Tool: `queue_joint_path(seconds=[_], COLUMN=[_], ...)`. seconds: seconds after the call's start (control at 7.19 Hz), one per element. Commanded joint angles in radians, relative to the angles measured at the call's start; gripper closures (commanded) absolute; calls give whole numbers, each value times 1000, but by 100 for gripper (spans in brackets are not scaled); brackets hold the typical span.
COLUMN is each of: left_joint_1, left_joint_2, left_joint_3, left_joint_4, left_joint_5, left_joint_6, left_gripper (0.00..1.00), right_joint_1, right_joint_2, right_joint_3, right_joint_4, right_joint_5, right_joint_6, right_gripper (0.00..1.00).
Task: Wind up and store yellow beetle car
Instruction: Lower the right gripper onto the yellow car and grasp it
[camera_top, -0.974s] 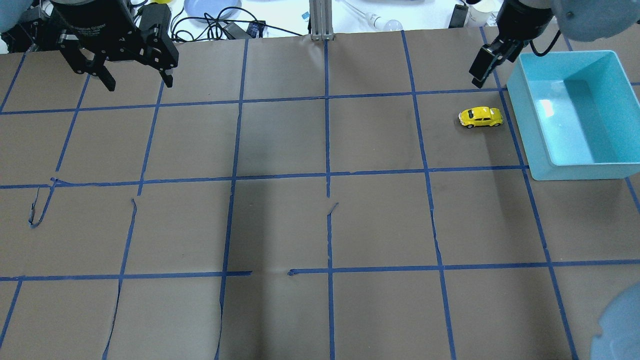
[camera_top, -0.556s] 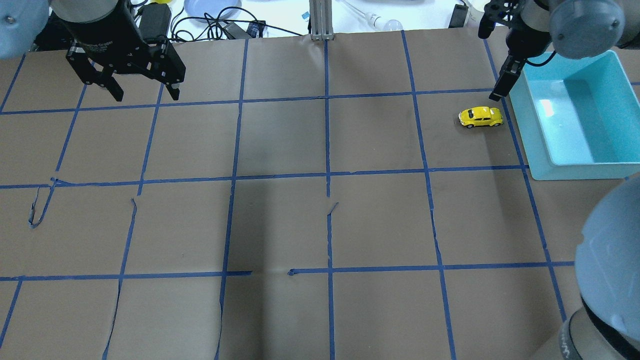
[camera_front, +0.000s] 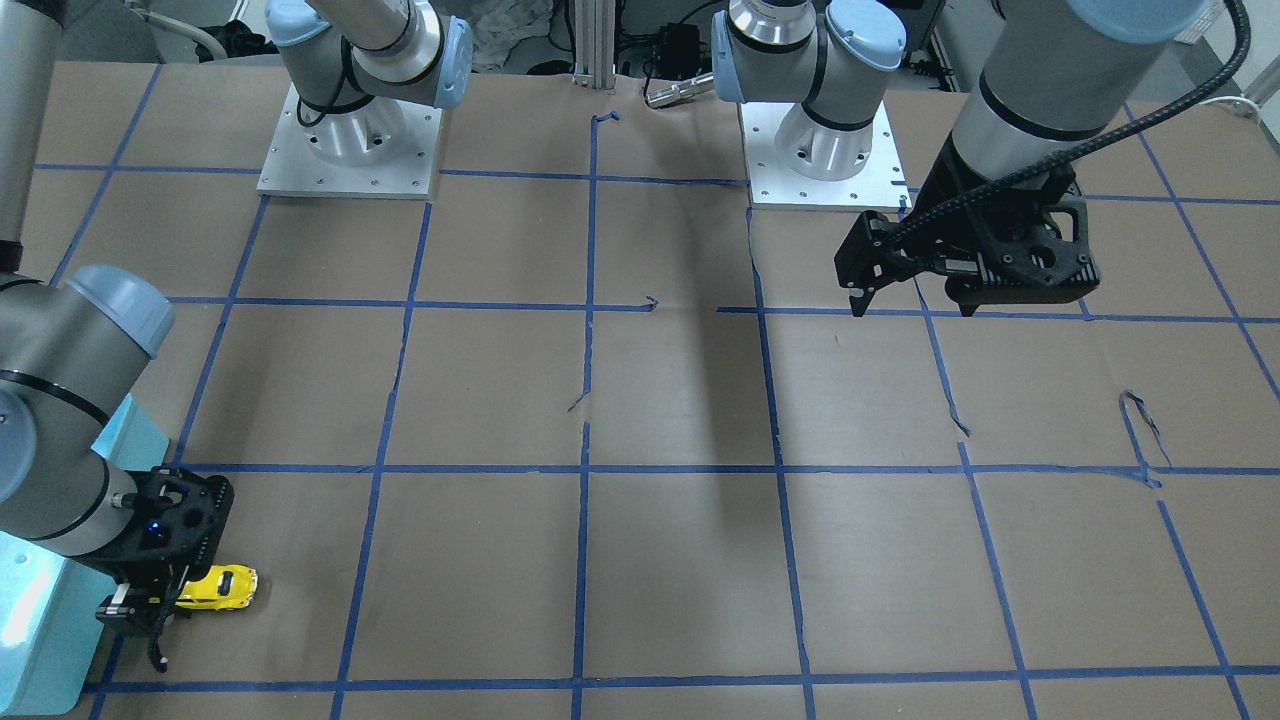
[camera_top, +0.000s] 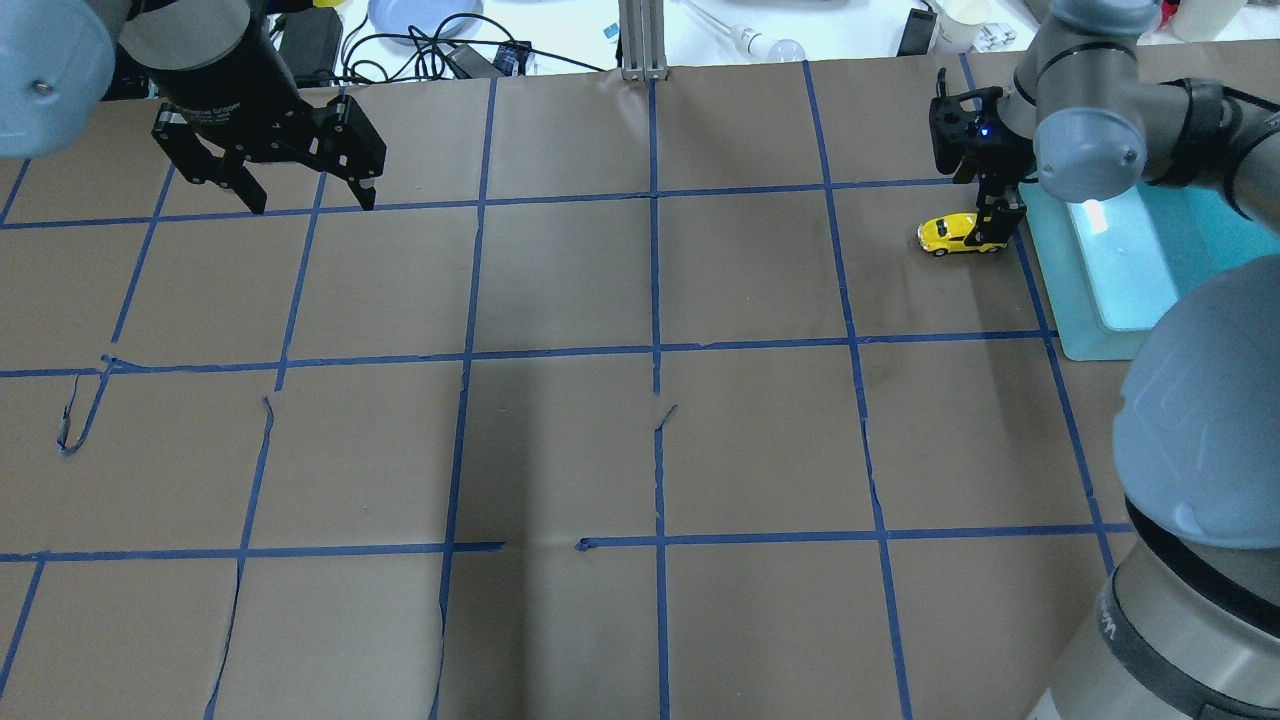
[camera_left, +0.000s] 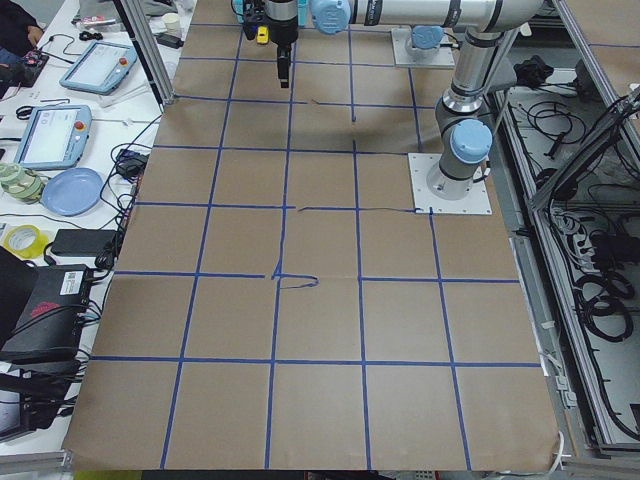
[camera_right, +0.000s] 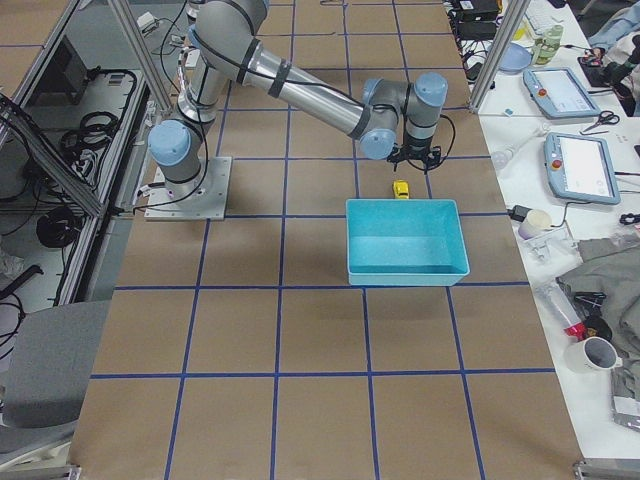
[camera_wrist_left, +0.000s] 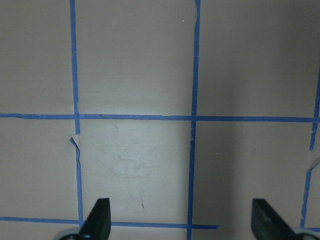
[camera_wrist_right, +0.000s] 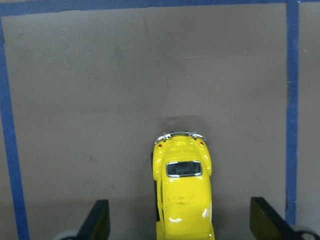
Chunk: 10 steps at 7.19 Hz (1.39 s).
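The yellow beetle car (camera_top: 952, 234) stands on the brown paper just left of the teal bin (camera_top: 1072, 300). It also shows in the front view (camera_front: 225, 587) and the right side view (camera_right: 400, 188). My right gripper (camera_top: 985, 215) is open and low over the car's bin-side end. In the right wrist view the car (camera_wrist_right: 182, 200) lies midway between the two fingers (camera_wrist_right: 98, 222), which stand apart from it. My left gripper (camera_top: 310, 198) is open and empty above the far left of the table. It shows nothing but paper in its wrist view (camera_wrist_left: 181, 215).
The teal bin (camera_right: 400, 275) is empty, its long wall close beside the car. Cables, a blue plate (camera_top: 420, 15) and a light bulb (camera_top: 775, 45) lie beyond the far table edge. The two arm bases (camera_front: 350, 150) stand at the robot's side.
My right gripper has swung from beside the bin's far corner down over the car. My left gripper has drifted a little nearer and to the right. The car has not moved.
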Motion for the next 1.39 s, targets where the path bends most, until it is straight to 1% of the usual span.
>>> queue_joint_path(seconds=[0.0, 0.28, 0.42, 0.56, 0.7, 0.83, 1.11, 1.25], left_joint_1=[0, 0, 0, 1, 1, 3, 5, 8], left_joint_2=[3, 3, 3, 5, 5, 5, 5, 5], left_joint_3=[-8, -8, -8, -8, -9, -9, -8, -8], left_joint_4=[10, 17, 19, 19, 32, 39, 45, 65], left_joint_5=[0, -1, -1, 0, 0, 0, 2, 3], left_joint_6=[50, 49, 50, 53, 52, 53, 53, 53], left_gripper=[0, 0, 0, 0, 0, 0, 0, 0], right_joint_1=[-1, -1, -1, -1, -1, -1, -1, -1], right_joint_2=[28, 45, 48, 46, 45, 37, -29, -50], right_joint_3=[22, 10, 11, 13, 10, 11, 7, -21], right_joint_4=[-34, -66, -67, -65, -65, -54, -25, -8], right_joint_5=[-8, -8, -12, -18, -20, -20, -3, -3], right_joint_6=[-34, -39, -39, -39, -51, -39, 34, 70], right_gripper=[5, 20, 39, 70, 80, 82, 92, 95])
